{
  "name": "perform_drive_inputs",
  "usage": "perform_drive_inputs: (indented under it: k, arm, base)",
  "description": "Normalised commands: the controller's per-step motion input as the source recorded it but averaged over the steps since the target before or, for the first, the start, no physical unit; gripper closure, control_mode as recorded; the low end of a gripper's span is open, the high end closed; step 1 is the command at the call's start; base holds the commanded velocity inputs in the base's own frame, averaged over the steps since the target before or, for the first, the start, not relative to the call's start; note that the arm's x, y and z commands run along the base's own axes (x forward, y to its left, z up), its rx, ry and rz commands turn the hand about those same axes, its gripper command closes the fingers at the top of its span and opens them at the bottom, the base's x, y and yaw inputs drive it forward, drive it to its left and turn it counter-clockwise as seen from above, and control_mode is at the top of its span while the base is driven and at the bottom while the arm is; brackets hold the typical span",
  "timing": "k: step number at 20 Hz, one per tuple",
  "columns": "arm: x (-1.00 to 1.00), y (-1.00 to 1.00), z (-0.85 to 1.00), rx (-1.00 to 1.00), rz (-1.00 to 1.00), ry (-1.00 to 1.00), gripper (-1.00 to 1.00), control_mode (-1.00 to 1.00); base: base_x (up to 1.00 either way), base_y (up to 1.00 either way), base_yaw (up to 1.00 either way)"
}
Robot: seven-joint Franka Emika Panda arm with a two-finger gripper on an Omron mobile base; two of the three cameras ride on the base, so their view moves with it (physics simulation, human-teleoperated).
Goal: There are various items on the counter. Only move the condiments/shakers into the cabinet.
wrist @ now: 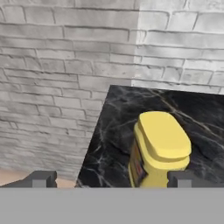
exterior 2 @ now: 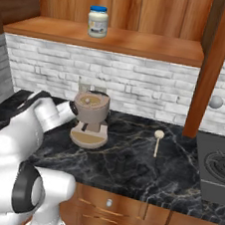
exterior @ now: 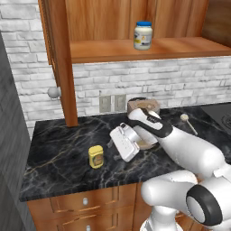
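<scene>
Yellow squeeze bottle [wrist: 159,148] is filling the lower centre of the hand view, standing on the black counter [wrist: 192,109] between the parted, empty fingers [wrist: 41,178]. Upper centre in both base views, the white jar [exterior: 143,35] is sitting on the cabinet shelf [exterior: 180,47]; the coffee machine [exterior 2: 89,119] is showing unobstructed from the right.
</scene>
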Motion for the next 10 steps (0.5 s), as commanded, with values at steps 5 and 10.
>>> perform_drive_inputs:
  k: [5, 10]
  arm:
    - [0.42, 0.21, -0.16, 0.0, 0.0, 0.04, -1.0, -1.0]
    - [0.28, 0.27, -0.2, 0.0, 0.0, 0.07, -1.0, -1.0]
  base:
    - [0.0, 0.0, 0.0]
    - [0.0, 0.0, 0.0]
